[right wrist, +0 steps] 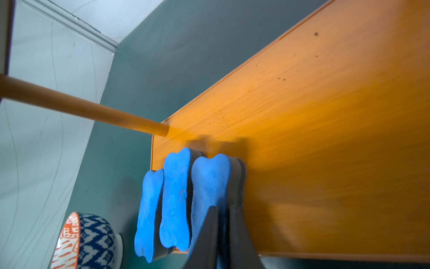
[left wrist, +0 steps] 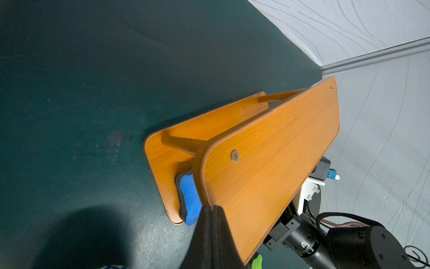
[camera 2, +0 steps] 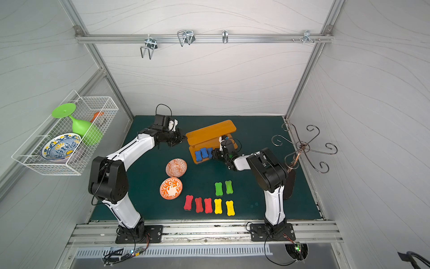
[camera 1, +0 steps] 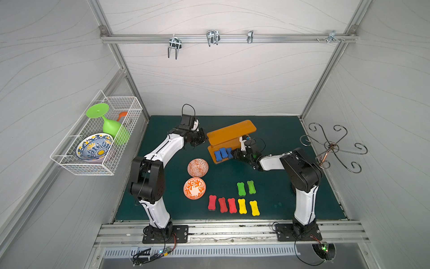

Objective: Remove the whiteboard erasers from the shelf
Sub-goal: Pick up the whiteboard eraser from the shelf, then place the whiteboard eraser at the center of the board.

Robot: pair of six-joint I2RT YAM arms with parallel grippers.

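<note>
Blue erasers (camera 1: 223, 153), three of them, sit side by side on the low board of the shelf (camera 1: 231, 132), at the end nearer the bowls (camera 1: 197, 167). Seven more lie out on the green mat (camera 1: 272, 186) near the front: three red erasers (camera 1: 222, 204), two yellow erasers (camera 1: 242, 206) and two green erasers (camera 1: 241, 188).

Both top views show all of this, but the right gripper (camera 1: 233, 154) is only a dark lump there. The right wrist view shows more. Its fingers (right wrist: 207, 237) are pinched tight on the nearest blue eraser (right wrist: 209, 186), with blue foam between them. It also shows dark felt (right wrist: 237, 179) under the soft, bumpy foam, and the bone shape with fat ends and a thin middle. The near bowl (right wrist: 93, 240) is blue and white outside; from above only orange insides show.

The left gripper (left wrist: 213, 208) is close by the end of the top board, fingers pressed together with nothing between them. The left wrist view shows shiny wood grain, round corners, a metal screw (left wrist: 235, 155) and round rods (left wrist: 180, 143) joining the boards. Only one blue eraser peeks out there.
</note>
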